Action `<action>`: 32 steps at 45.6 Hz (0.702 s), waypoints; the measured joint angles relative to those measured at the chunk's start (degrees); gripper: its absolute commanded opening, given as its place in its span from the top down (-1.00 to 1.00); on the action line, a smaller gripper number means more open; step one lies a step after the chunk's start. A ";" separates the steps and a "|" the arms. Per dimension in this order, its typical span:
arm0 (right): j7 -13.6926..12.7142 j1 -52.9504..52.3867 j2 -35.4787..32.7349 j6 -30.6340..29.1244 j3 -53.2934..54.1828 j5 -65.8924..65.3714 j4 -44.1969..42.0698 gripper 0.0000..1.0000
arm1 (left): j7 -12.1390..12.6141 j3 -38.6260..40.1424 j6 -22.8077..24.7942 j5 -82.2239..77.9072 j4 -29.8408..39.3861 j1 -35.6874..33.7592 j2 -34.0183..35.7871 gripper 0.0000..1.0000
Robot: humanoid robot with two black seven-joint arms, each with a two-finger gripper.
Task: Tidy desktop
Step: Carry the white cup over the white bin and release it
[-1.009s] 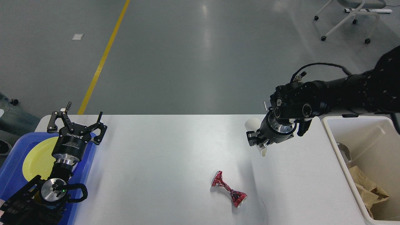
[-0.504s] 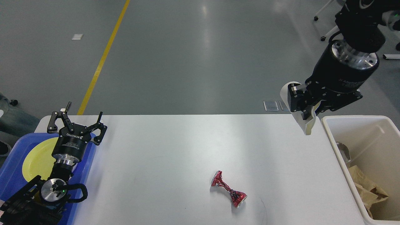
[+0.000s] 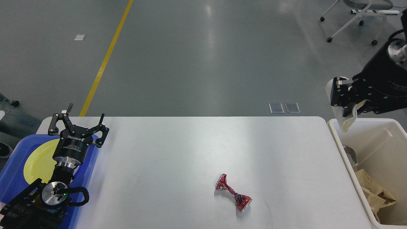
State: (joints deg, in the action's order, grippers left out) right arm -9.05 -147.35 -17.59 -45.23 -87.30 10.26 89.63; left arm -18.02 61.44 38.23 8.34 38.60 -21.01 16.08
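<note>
Right fingers (image 3: 345, 106) clamp a part-hidden white cup (image 3: 342, 122) above the bin (image 3: 337, 140); left fingers (image 3: 63, 119) apart

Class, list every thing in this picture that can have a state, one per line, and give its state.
Left gripper: open, empty, above the blue tray.
Right gripper: shut on the white paper cup, at the cream bin's rim.
White paper cup: squashed, held off the desktop.
Red wrapper: twisted, lying on the desktop.
Yellow plate: flat in the tray.
Cream bin: open, holding crumpled brown paper.

One head view looks forward and down over the desktop (image 3: 178, 149) from above.
</note>
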 measured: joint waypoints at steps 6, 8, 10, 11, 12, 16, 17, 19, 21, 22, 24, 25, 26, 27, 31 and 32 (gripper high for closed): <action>-0.01 4.29 -6.67 5.86 -4.90 0.21 -1.93 1.00 | 0.00 0.00 0.00 -0.01 0.00 0.00 0.00 -0.93; -0.01 6.83 -9.63 8.10 -5.93 0.00 -3.54 1.00 | 0.00 0.00 0.00 -0.01 0.00 0.00 0.00 -0.93; -0.01 9.75 -12.75 10.17 -6.52 -0.30 -5.41 1.00 | 0.00 0.00 0.00 0.00 0.00 0.00 0.00 -0.93; -0.02 11.11 -14.14 10.98 -6.62 -0.43 -6.34 1.00 | 0.00 0.00 0.00 -0.01 0.00 0.00 0.00 -0.93; -0.01 12.48 -15.58 11.68 -6.63 -0.56 -7.36 1.00 | 0.00 0.00 0.00 -0.01 0.00 0.00 0.00 -0.93; -0.08 19.04 -22.10 13.99 -5.81 -1.33 -12.55 1.00 | 0.00 0.00 0.00 0.01 -0.01 0.00 0.00 -0.93; -0.09 20.58 -23.39 14.40 -5.47 -1.64 -13.90 1.00 | 0.00 0.00 0.00 0.02 -0.01 0.00 0.00 -0.93; -0.09 24.54 -25.98 15.39 -4.22 -2.40 -17.23 1.00 | 0.00 0.00 0.00 0.02 -0.01 0.00 0.00 -0.93; -0.08 28.64 -27.79 16.30 -2.36 -2.93 -20.30 1.00 | 0.00 0.00 0.00 0.03 -0.01 0.00 0.00 -0.93; -0.07 31.56 -28.74 16.92 -0.79 -3.15 -22.21 1.00 | 0.00 0.00 0.00 0.02 -0.01 0.00 0.00 -0.93; -0.04 36.56 -29.97 17.91 2.09 -3.37 -25.29 1.00 | 0.00 0.00 0.00 0.02 -0.02 0.00 0.00 -0.93; -0.03 39.94 -30.54 18.53 4.11 -3.43 -27.26 1.00 | 0.00 0.00 0.00 0.02 -0.02 0.00 0.00 -0.93; -0.02 42.65 -30.85 19.01 5.79 -3.46 -28.80 1.00 | 0.00 0.00 0.00 0.02 -0.02 0.00 0.00 -0.93; -0.01 45.41 -31.06 19.51 7.55 -3.47 -30.43 1.00 | 0.00 0.00 0.00 0.02 -0.02 0.00 0.00 -0.93; 0.00 58.49 -31.06 21.87 16.96 -3.46 -38.43 1.00 | 0.00 0.00 0.00 0.02 -0.02 0.00 0.00 -0.93; 0.00 61.54 -30.89 22.40 19.30 -3.44 -40.32 1.00 | 0.00 0.00 0.00 0.02 -0.02 0.00 0.00 -0.93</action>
State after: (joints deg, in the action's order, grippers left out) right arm -9.05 -85.81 -48.48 -22.82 -67.99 6.82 49.30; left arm -18.02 61.44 38.23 8.37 38.58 -21.01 16.08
